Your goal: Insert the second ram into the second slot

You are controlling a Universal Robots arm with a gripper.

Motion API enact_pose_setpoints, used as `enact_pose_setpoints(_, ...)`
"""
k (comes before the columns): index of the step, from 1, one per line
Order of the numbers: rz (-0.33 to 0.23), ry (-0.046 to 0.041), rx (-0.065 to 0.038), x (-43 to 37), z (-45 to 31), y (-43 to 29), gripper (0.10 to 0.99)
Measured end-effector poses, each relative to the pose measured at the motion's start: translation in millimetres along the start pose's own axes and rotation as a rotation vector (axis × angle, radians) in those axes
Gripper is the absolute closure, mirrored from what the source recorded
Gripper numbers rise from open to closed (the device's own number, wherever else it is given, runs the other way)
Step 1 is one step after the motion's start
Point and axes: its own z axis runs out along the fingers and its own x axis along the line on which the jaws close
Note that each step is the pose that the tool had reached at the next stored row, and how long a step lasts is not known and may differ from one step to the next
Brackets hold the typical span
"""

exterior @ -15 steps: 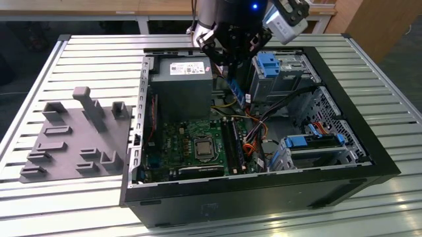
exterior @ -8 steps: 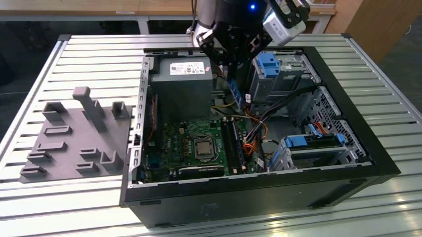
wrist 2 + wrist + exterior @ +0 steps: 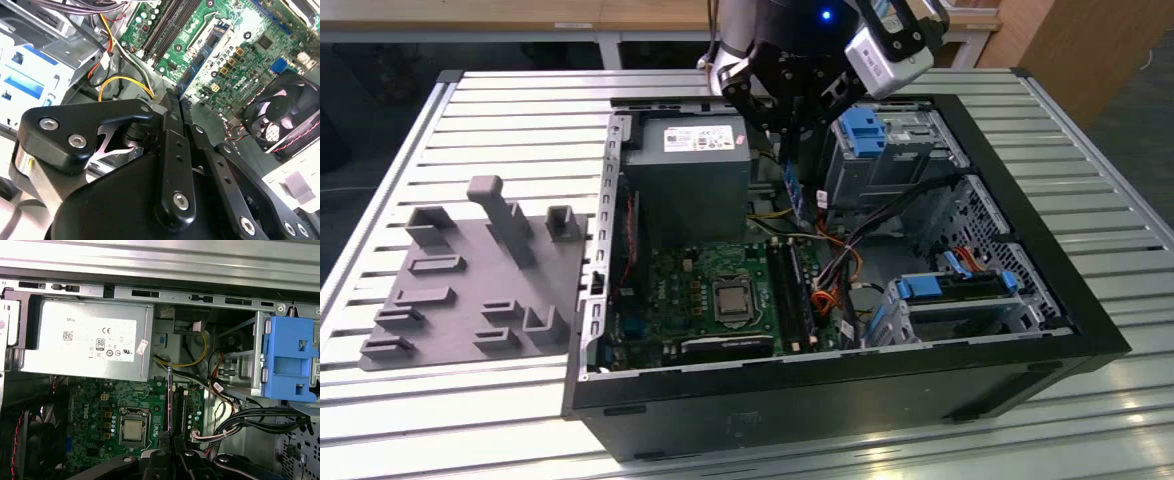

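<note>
Now 1 hand [image 3: 787, 130] clamps the second ram [image 3: 797, 185] — 1 blue stick, upright above the motherboard [image 3: 700, 285]

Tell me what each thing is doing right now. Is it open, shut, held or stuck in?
computer case: lying on its side, cover off, insides showing.
gripper: shut on the second ram.
second ram: held on edge above the motherboard, not yet in a slot.
processor: bare, no cooler on top.
</note>
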Motion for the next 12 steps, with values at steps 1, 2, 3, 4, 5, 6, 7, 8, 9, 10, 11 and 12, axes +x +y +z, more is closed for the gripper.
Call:
enact_pose_setpoints(1,0.011,-0.0003,0.0,0.0,0.1,0.0,0.953)
enact_pose_setpoints(2,0.023,-0.0006,0.0,0.0,0.1,0.0,0.953)
enact_pose_setpoints(3,0.034,-0.001,0.0,0.0,0.2,0.0,0.953)
enact_pose_setpoints(4,0.045,-0.0013,0.0,0.0,0.3,0.0,0.953)
enact_pose_setpoints(5,0.055,-0.0015,0.0,0.0,0.4,0.0,0.953)
enact_pose_setpoints(6,0.066,-0.0018,0.001,0.0,0.4,0.0,0.953)
enact_pose_setpoints(7,0.076,-0.0021,0.001,0.0,0.5,0.0,0.953)
enact_pose_setpoints(8,0.086,-0.0024,0.001,0.0,0.6,-0.1,0.953)
enact_pose_setpoints(9,0.093,-0.0027,0.001,0.1,0.7,-0.2,0.953)
enact_pose_setpoints(10,0.096,-0.0028,0.001,0.1,0.9,-0.5,0.953)
enact_pose_setpoints(11,0.097,-0.0028,0.001,0.1,1.1,-0.8,0.953)
enact_pose_setpoints(12,0.098,-0.0028,0.001,0.1,1.3,-1.2,0.953)
